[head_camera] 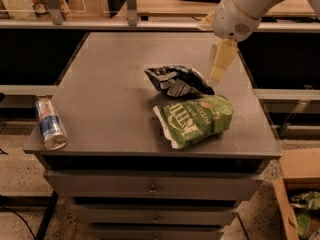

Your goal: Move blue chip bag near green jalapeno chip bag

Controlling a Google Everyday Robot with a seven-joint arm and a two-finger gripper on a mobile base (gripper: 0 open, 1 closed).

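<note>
Right now the end effector [219, 66] hangs above the tabletop [110, 84], behind and a little to the right of the green jalapeno chip bag [195, 120], with its pale yellow tip pointing down and slightly left. It is fully open. It has hold of nothing that shows: the blue chip bag [177, 80] lies crumpled on the tabletop, its right end just beside the tip, and whether the two touch I cannot tell. The blue chip bag sits directly behind the green jalapeno chip bag, so close that their edges meet or nearly meet. The green jalapeno chip bag lies flat with its lettering up, near the front right of the tabletop. Far to its left, at the front left edge, a blue-and-silver can [50, 124] lies on its side — well apart from both bags. Below it, drawers [150, 186] fill the cabinet front.
</note>
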